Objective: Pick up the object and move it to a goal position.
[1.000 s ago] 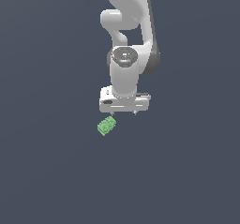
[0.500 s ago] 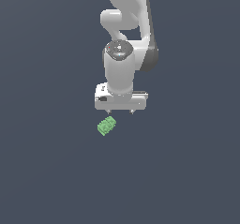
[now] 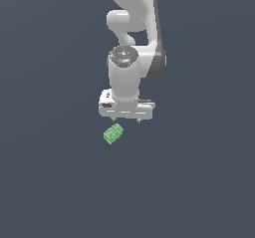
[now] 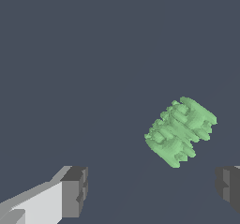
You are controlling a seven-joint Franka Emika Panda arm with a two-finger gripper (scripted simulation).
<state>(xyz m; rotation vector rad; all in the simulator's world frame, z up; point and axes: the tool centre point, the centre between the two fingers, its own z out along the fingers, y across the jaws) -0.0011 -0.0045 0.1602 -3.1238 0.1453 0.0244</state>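
Observation:
The object (image 3: 113, 134) is a small light-green lump with a knobbly, ribbed surface, lying on the dark floor. In the wrist view the object (image 4: 180, 130) shows large, lying ahead of the two fingertips, nearer the dark one than the white one. My gripper (image 3: 126, 120) hangs just above it and slightly toward the exterior view's right, pointing down. It is open: its fingers (image 4: 75, 191) stand wide apart with nothing between them. No goal marker shows in either view.
The white arm (image 3: 132, 43) rises straight up behind the gripper in the exterior view. Plain dark grey floor (image 3: 50, 182) surrounds the object on every side.
The gripper has shifted toward the exterior view's left and come down a little, closer to the green object. The object has stayed in place.

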